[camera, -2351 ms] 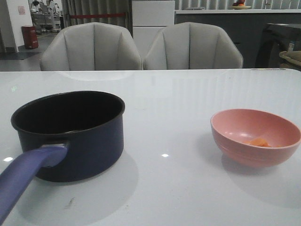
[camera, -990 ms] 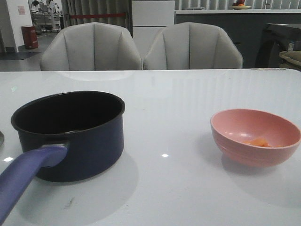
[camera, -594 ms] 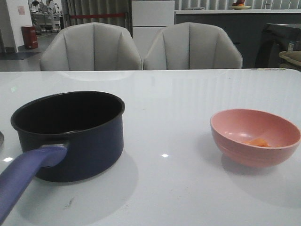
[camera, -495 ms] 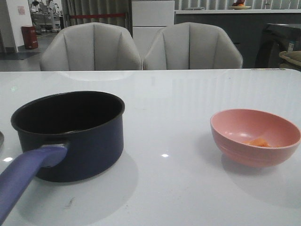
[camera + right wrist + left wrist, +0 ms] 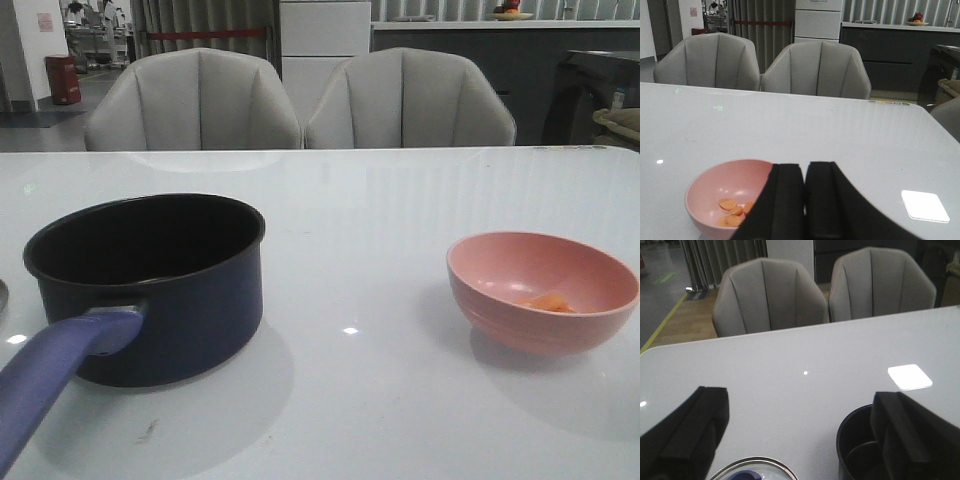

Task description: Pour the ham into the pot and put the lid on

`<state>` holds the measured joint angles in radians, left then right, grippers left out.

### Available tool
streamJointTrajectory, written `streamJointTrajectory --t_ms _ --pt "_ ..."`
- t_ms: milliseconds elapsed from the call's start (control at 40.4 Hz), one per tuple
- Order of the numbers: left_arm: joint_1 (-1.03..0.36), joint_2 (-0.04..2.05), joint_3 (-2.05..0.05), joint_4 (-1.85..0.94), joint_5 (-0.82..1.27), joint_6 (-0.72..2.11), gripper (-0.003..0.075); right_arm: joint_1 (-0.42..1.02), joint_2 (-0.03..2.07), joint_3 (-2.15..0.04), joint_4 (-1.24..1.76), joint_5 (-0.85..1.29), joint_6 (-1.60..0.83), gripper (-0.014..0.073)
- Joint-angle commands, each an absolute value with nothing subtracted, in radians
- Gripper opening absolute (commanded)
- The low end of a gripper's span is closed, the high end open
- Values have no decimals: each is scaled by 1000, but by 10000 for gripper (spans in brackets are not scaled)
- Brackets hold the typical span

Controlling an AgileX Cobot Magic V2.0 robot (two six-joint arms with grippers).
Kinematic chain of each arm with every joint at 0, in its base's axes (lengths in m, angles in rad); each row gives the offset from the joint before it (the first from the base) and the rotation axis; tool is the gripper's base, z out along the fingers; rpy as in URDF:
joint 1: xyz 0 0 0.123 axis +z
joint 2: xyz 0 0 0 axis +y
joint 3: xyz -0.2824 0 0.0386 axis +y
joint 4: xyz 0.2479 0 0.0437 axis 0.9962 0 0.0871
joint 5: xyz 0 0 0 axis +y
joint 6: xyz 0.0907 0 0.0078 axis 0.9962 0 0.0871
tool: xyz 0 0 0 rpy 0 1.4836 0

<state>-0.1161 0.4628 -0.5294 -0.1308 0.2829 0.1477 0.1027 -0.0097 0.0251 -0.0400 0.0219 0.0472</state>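
White surface (image 5: 400,210): we see pot (image 5: 150,285) empty, ham (image 5: 732,212) in pink bowl (image 5: 540,290), left tool (image 5: 800,440) spread wide, right tool (image 5: 805,200) mostly closed.

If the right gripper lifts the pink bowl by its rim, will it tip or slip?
The pink bowl has a smooth, rounded wall, so it may slip. Holding only a few ham slices, it is probably light. It could tilt from a one-sided rim grip.

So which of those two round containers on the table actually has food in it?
The pink bowl on the right: a few orange ham pieces lie in it. The dark blue pot with the long handle looks empty.
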Motion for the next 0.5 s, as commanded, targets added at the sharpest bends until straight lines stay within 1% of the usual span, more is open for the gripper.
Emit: streamJointTrajectory --t_ms 0,124,223,297,470 --pt "-125 389 -469 -188 148 147 607 97 -28 36 -51 -65 45 149" --pt "-125 272 -355 -203 78 147 607 97 -28 36 -51 -65 45 149" --pt "-125 194 -289 -203 67 147 607 97 -28 36 -51 -65 45 149" --pt "-127 165 -255 -203 52 147 607 97 -28 36 -51 -72 45 149" --pt "-157 157 -249 -203 54 147 607 101 -26 23 -18 -137 74 149"
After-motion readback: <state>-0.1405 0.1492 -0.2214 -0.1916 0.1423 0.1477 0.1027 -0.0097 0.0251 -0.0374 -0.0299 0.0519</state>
